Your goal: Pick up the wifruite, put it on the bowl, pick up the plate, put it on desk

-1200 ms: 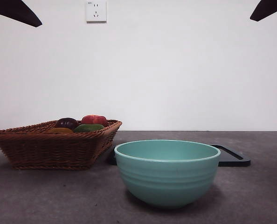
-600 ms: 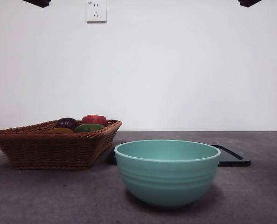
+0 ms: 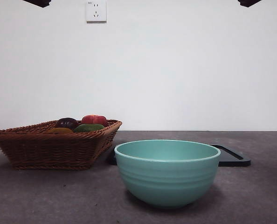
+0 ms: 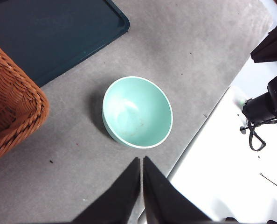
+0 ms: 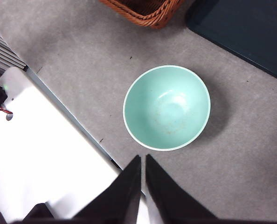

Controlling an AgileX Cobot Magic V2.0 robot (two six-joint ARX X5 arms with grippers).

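White wall with a socket (image 3: 96, 10) behind; the grey mottled desk (image 3: 250, 196) is stretching across the front.

The wifruite (image 3: 59, 131) is lying in the wicker basket (image 3: 50, 149), well to one side of the bowl. Only a sliver of it is showing over the rim: orange-brown, dull-skinned, low and rounded. It is sitting just beside a dark purple fruit (image 3: 66, 122) and a green one (image 3: 88, 127), with a red fruit (image 3: 94, 119) behind.

The bowl (image 3: 167, 171), teal with faint ribs, is standing upright and empty on the desk, in front of a dark flat tray (image 3: 231, 156).

Both arms are waiting high above. The left gripper (image 4: 141, 186) is hanging over the desk near the bowl with its jaws pressed together, holding nothing. The right gripper (image 5: 142, 184) is doing the same from the other side, jaws likewise closed and empty.

Judgement: nothing is started yet; reaching for the wifruite is the step in hand. The picking gripper will need to spread its jaws first, then come down steeply into the basket, since the neighbouring fruits are crowding it and a shallow approach would likely nudge them or catch the woven rim.
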